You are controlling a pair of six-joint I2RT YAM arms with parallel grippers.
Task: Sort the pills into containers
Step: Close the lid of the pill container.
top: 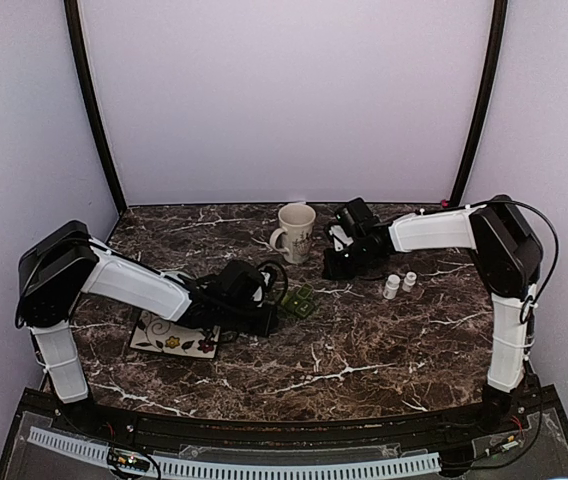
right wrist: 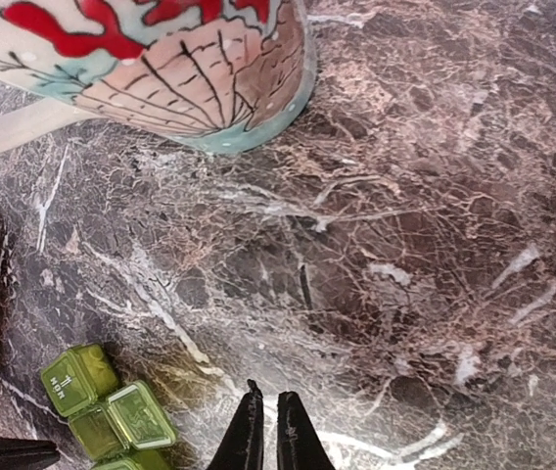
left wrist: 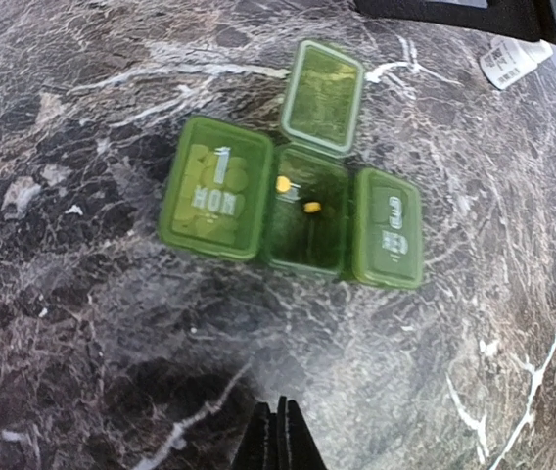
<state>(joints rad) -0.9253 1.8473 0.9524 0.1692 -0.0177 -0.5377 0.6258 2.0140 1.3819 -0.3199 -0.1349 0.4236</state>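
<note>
The containers (left wrist: 293, 201) are a green pill box of three joined compartments on the marble table. Its middle compartment stands open with the lid (left wrist: 323, 95) flipped back, and two yellow pills (left wrist: 310, 207) lie inside. The "MON" compartment (left wrist: 215, 186) and the right one (left wrist: 389, 227) are closed. My left gripper (left wrist: 280, 406) hovers just before the box, shut with nothing in it. In the top view the box (top: 301, 302) sits right of the left gripper (top: 272, 316). My right gripper (right wrist: 263, 394) hangs over bare marble beside the mug, its fingers nearly together and nothing between them.
A cream mug (top: 295, 231) with a painted pattern (right wrist: 161, 59) stands at the back centre, next to the right gripper (top: 334, 264). Two small white bottles (top: 400, 284) stand to the right. A floral tile (top: 174, 338) lies under the left arm.
</note>
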